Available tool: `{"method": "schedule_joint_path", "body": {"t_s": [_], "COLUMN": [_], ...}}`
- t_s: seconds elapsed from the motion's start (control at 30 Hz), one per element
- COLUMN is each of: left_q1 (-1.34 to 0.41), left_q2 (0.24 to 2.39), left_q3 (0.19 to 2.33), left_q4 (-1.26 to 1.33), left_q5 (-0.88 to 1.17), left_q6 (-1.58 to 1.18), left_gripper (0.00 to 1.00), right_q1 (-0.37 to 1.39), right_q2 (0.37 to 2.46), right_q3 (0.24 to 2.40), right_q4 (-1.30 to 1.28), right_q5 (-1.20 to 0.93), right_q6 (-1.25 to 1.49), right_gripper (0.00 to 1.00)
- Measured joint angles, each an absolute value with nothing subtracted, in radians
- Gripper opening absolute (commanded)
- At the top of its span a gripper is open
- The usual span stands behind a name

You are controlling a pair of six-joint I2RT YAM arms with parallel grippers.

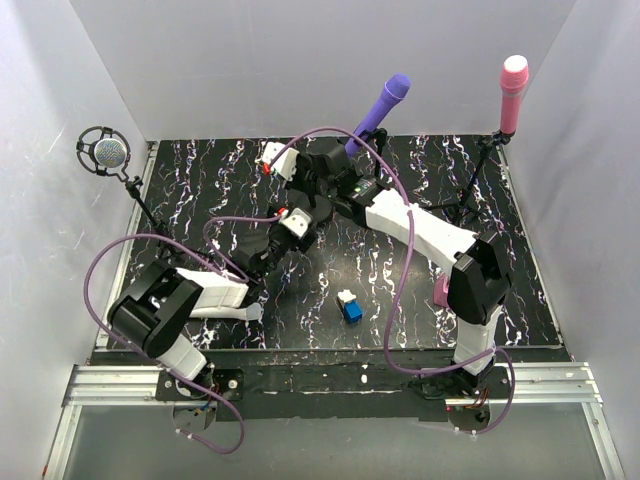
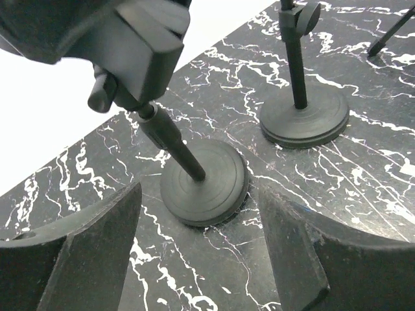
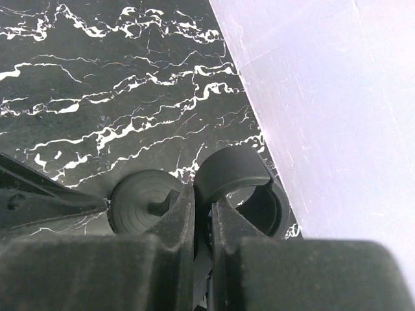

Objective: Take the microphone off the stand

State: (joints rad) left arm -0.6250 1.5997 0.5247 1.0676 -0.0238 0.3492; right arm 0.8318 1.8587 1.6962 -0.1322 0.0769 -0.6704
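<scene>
1. Top view. We saw a black marbled mat (image 1: 300, 325) between white walls. Both arms reached from 6 o'clock toward its centre and far half.
2. Purple mic (image 1: 385, 103). It stood near 12 o'clock of the mat, tilted, with its head leaning toward 1 o'clock. Its lower end was hidden behind the right arm (image 1: 420, 230), so we could not tell what held it.
3. Right gripper (image 3: 202, 194). Its fingers were pressed together. The tips lay at the rim of a black C-shaped clip (image 3: 230, 170), whose hollow faced the wrist camera. We could not tell whether the tips pinched that rim.
4. Left gripper (image 2: 198, 201). Its jaws stood wide apart and held nothing.
5. Stand. Its round base (image 2: 220, 168) lay on the mat ahead of the left fingers, touching neither. Its pole (image 2: 172, 142) rose leaning toward 11 o'clock into a dark block that hid its top.
6. Second base (image 2: 305, 123). It sat at 2 o'clock of the first, apart from it, and carried an upright pole.
7. Other items. A pink mic (image 1: 513, 90) stood upright on a tripod (image 1: 470, 205) at 2 o'clock. A silver mic (image 1: 105, 152) in a ring mount stood at 10 o'clock. A blue-and-white cube (image 1: 351, 308) lay at 6 o'clock of centre.
</scene>
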Motion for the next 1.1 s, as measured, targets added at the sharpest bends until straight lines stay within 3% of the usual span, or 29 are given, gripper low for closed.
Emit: {"method": "schedule_joint_path", "body": {"t_s": [0.1,0.27,0.8,1.1], "left_q1": [-0.624,-0.624,-0.624,-0.624], "left_q2": [1.544,1.443,1.207,1.195], "left_q3": [0.525,0.532,0.613,0.88], "left_q4": [0.999,0.845,0.319,-0.03], "left_q5": [0.003,0.039,0.071,0.144], "left_q6": [0.356,0.335,0.227,0.224], "left_gripper": [0.72,0.71,0.76,0.84], "right_q1": [0.832,0.833,0.831,0.727], "right_q2": [1.864,1.865,1.865,1.672], "right_q3": [1.695,1.706,1.9,1.922], "right_q4": [-0.124,-0.12,-0.118,-0.332], "right_q5": [0.084,0.101,0.125,0.085], "right_q6": [-0.679,-0.662,-0.568,-0.355], "right_gripper": [0.49,0.65,0.71,0.73]}}
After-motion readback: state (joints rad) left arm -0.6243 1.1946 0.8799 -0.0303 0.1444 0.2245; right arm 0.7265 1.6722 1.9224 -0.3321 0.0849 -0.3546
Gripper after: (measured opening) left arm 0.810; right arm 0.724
